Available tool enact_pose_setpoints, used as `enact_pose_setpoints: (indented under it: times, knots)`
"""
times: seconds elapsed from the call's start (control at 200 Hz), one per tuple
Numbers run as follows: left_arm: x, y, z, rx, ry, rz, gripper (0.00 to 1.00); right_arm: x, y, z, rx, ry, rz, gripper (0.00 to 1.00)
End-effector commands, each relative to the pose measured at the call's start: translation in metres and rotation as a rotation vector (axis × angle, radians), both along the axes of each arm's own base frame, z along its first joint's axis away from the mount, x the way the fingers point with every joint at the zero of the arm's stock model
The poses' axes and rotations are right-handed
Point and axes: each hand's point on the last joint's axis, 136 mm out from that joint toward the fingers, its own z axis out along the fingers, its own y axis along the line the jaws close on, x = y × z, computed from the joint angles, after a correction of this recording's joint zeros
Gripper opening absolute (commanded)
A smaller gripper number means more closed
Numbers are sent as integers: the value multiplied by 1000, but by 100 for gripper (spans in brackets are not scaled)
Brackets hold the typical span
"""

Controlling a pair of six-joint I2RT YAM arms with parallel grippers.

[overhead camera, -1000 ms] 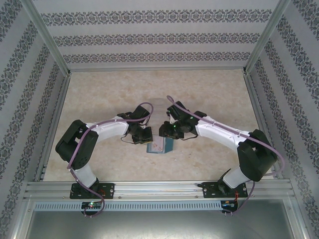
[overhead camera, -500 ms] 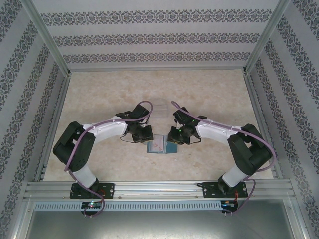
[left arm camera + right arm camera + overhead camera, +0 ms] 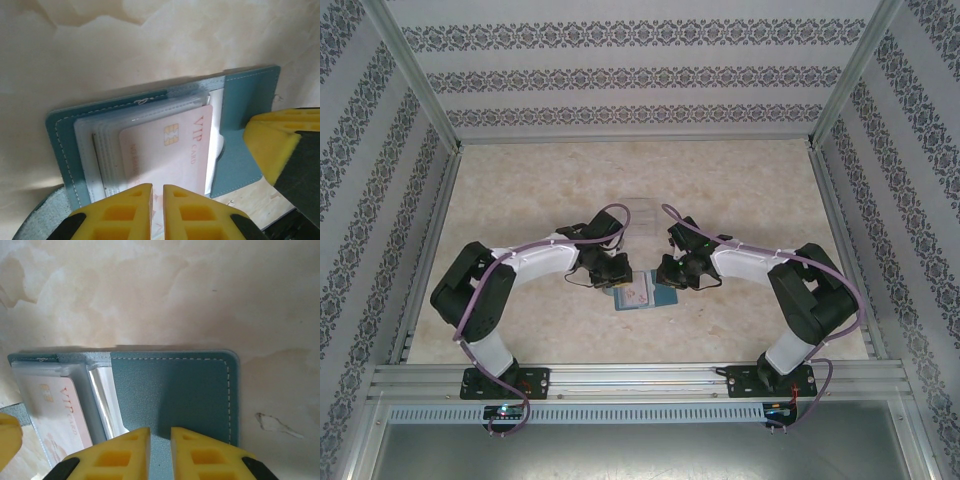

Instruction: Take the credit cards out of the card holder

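The card holder [image 3: 245, 120] lies open on the table [image 3: 125, 50]: teal cover, clear sleeves [image 3: 100, 145] fanned inside, and a pale pink VIP card [image 3: 170, 150] with a gold chip on top. The left gripper [image 3: 157, 210], jaws nearly together, sits at the card's near edge. The right gripper [image 3: 160, 450], jaws just as narrow, is over the holder's bare teal half beside it. A second ago the right gripper stood farther back and wider; the holder's right flap has since come down flat.

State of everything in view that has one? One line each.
card holder, open, lying flat on the table.
clear sleeves, stacked flat on the holder's inside.
VIP card, face up in the holder, not yet out.
left gripper, nearly shut, tips at the card's near edge.
right gripper, nearly shut, tips at the holder's near edge.
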Motion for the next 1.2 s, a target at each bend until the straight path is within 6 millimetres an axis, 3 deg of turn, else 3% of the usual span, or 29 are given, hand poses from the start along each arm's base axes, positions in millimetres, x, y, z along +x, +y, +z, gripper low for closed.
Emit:
enact_pose_setpoints:
  times: [0.0,0.235,0.48,0.694,1.194]
  knots:
    - [1,0,-7,33,7,-2,14,1,1,6,9,-17,3,20]
    - [-3,7,-18,70,23,-7,14,2,23,32,145,-18,7,24]
    - [-2,7,-18,66,18,-3,13,-1,48,41,247,6,49,25]
    - [-4,8,-19,67,20,-1,13,-3,59,35,245,23,74,26]
    - [-4,8,-18,68,23,-1,13,-4,58,15,214,53,72,26]
